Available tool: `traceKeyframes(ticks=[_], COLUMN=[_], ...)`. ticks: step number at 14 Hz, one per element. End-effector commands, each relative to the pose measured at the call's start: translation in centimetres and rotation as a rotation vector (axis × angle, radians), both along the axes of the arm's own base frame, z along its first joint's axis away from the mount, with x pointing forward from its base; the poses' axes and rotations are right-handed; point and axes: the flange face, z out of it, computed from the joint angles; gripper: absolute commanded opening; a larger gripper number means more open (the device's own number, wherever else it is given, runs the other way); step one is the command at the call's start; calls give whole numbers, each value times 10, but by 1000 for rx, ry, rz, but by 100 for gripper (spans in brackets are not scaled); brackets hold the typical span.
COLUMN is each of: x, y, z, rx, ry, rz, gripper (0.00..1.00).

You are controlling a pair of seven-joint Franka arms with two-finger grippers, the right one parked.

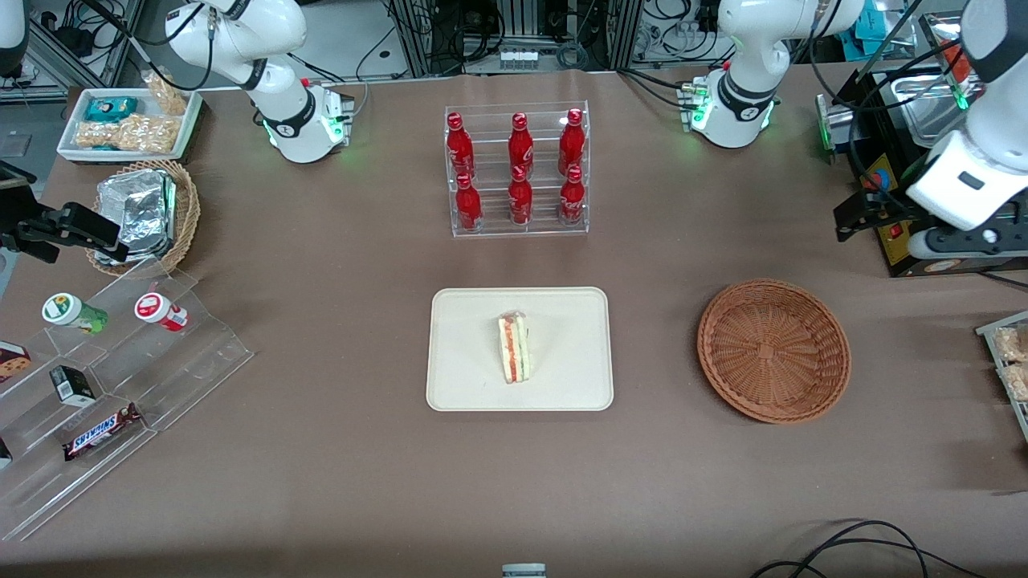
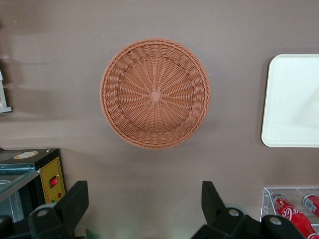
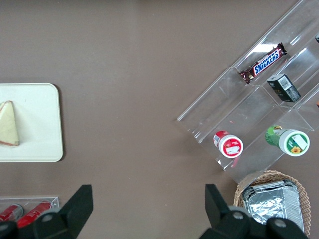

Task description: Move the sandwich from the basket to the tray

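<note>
Sandwich (image 1: pixel 514 348), a small triangular wedge of pale bread with red-orange and green filling in clear wrap, sits on edge mid-way across the flat cream rectangular tray (image 1: pixel 562 385), so judge the placing done. You'd find it light, soft and squashy, with slick film; if you regrip, pinch gently across the two flat bread faces, not the filling edge. Round reddish-brown wicker basket (image 1: pixel 773 350) lies beside the tray toward the working arm's end, nothing in it. Left gripper (image 2: pixel 144 209) hangs high above the table, just farther from the front camera than the basket, fingers (image 2: pixel 212 199) spread wide, holding nothing.
</note>
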Motion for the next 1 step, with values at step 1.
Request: traceKeyframes(ticks=[1], x=[-1], y=[4], z=[5], rx=[-20], ry=[-8], rz=[5], gripper=[100])
